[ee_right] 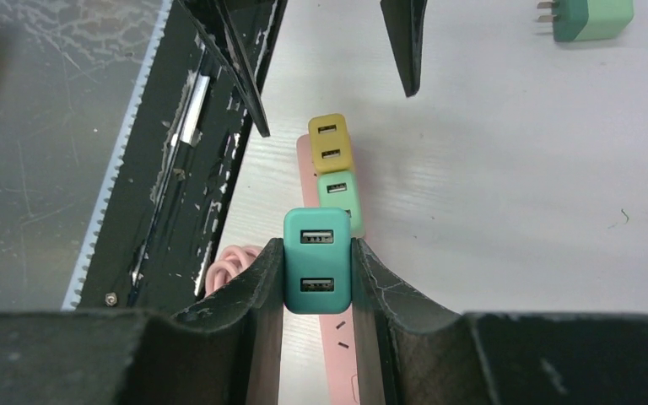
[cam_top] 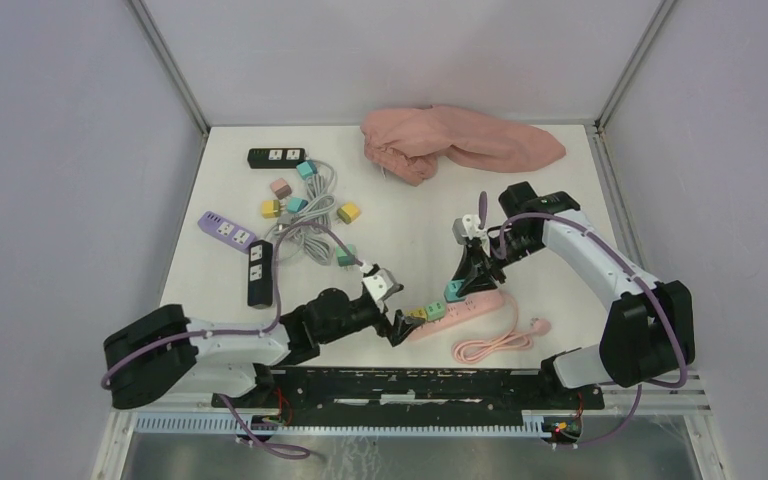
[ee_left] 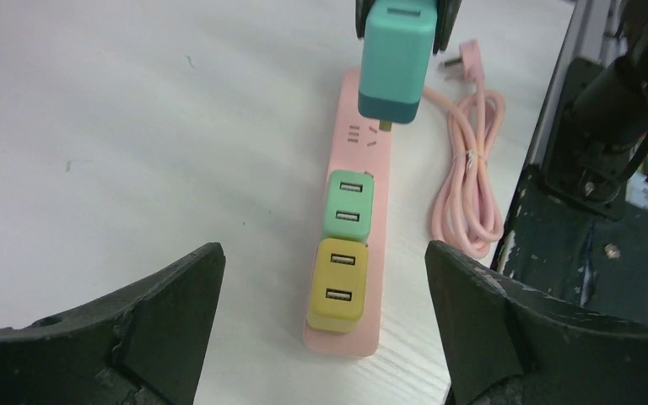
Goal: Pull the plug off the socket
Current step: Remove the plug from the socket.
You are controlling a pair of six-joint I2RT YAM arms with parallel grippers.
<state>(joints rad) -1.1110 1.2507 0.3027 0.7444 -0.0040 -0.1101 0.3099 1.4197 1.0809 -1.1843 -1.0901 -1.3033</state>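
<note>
A white counter [cam_top: 400,210] carries everything. At its far edge lies a crumpled pink cloth [cam_top: 455,145]. On the left part are two black power strips [cam_top: 259,272], a purple one [cam_top: 225,229] and a tangle of grey cord with small coloured plugs scattered around it.

Near the front edge, between the two arms, lies the pink power strip [ee_left: 350,126], with its pink cable [ee_left: 472,169] coiled just beside it.

The left gripper [ee_left: 325,257] hovers low over the near end of the strip. Its fingers [ee_left: 169,304] are spread wide and touch nothing.

The right gripper [ee_right: 317,253] has its fingers [ee_right: 257,291] pinching the teal plug [ee_left: 396,59] by its two sides. The plug sits raised above the strip's far half, and a metal prong shows beneath its body. I cannot tell whether the prong tip is clear of the slot.

A green plug [ee_left: 348,205] and a yellow plug [ee_left: 337,285] stand seated in the strip, touching each other, with the yellow one at the end nearest the left fingers.
</note>
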